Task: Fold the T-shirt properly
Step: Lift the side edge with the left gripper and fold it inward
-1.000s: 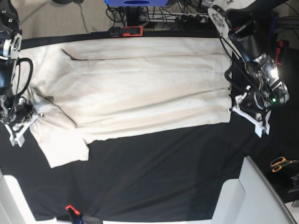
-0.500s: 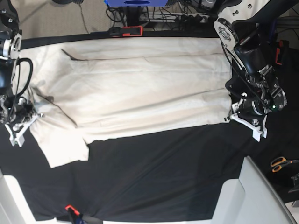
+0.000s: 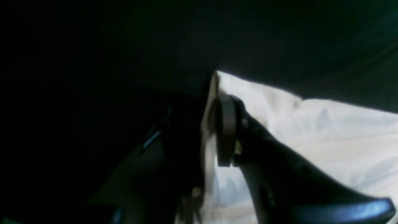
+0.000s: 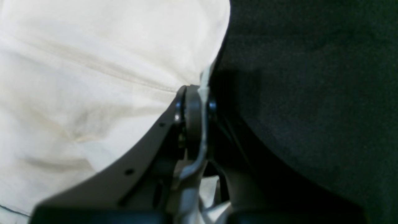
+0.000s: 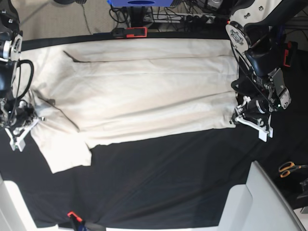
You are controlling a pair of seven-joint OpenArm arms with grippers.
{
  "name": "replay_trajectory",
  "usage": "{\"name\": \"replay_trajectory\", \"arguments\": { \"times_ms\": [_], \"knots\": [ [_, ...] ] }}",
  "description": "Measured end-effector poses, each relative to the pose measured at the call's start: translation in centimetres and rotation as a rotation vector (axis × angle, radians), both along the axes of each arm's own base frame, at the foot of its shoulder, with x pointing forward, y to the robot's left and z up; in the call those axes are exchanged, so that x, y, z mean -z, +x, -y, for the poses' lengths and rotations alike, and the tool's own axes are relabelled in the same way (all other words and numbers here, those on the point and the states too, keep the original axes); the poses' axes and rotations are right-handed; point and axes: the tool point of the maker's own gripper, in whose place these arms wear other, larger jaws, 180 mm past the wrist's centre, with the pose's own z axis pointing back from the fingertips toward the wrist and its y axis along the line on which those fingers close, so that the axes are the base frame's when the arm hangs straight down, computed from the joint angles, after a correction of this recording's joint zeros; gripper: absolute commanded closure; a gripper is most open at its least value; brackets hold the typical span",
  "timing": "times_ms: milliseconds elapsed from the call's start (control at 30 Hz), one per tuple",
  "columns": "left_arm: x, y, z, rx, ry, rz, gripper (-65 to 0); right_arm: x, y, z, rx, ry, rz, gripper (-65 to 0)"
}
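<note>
Base view: your right gripper is pinching the shirt near the shoulder. Left gripper straddles the hem corner (can't tell if it's clamped). Cloth's floppy, so grab corners.

The left wrist view is dark and blurred: most of it is black, and the far finger of the left gripper is lost in shadow behind the T-shirt edge. In the right wrist view the cloth runs off the left and top edges. In the base view the scissors are partly cut off at the right edge.
</note>
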Motion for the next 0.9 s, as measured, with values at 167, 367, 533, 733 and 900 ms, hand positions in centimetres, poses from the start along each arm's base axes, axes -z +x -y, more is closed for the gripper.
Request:
{"name": "replay_trajectory", "arguments": {
  "times_ms": [167,367,533,733,900],
  "knots": [
    [0.0,0.3,0.3,-0.005,-0.022,0.019,-18.8,0.0,0.0,0.0,0.0,0.0,0.0,-0.2],
    [-0.1,0.6,1.6,-0.024,-0.101,0.051,-18.8,0.0,0.0,0.0,0.0,0.0,0.0,-0.2],
    [-0.1,1.1,3.2,0.023,-0.109,0.051,-18.6,0.0,0.0,0.0,0.0,0.0,0.0,-0.2],
    [-0.1,1.0,3.1,0.024,-0.109,0.048,-14.8,0.0,0.0,0.0,0.0,0.0,0.0,-0.2],
    [0.2,0.7,3.1,0.028,-0.103,0.036,0.0,0.0,0.0,0.0,0.0,0.0,0.0,-0.2]
  ]
}}
